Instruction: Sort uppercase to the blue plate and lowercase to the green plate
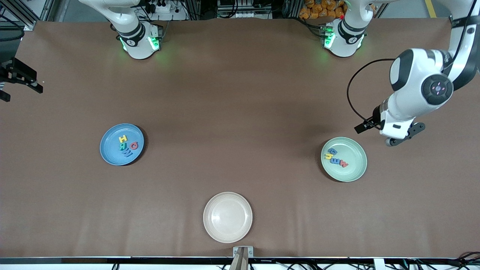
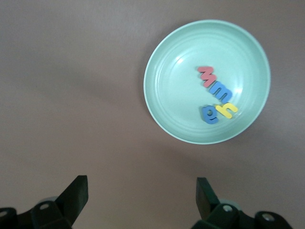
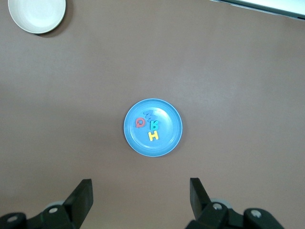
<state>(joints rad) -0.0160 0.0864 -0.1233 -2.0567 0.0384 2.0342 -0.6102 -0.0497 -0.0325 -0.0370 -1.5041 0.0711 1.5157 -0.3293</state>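
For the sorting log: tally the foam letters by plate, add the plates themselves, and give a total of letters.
Letters on the blue plate: 4 (yellow H, red Q, teal-green R, blue W)
Letters on the green plate: 4 (red m, blue m-like letter, yellow h, blue rounded letter)
Letters on the beige plate: 0
Plates: 3
Total letters: 8

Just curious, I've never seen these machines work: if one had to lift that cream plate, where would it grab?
Probably at the rim of the cream plate, coming straight down from above with one finger inside the lip and one outside. It lies flat and is far wider than the open left gripper, so only its raised edge offers a hold.
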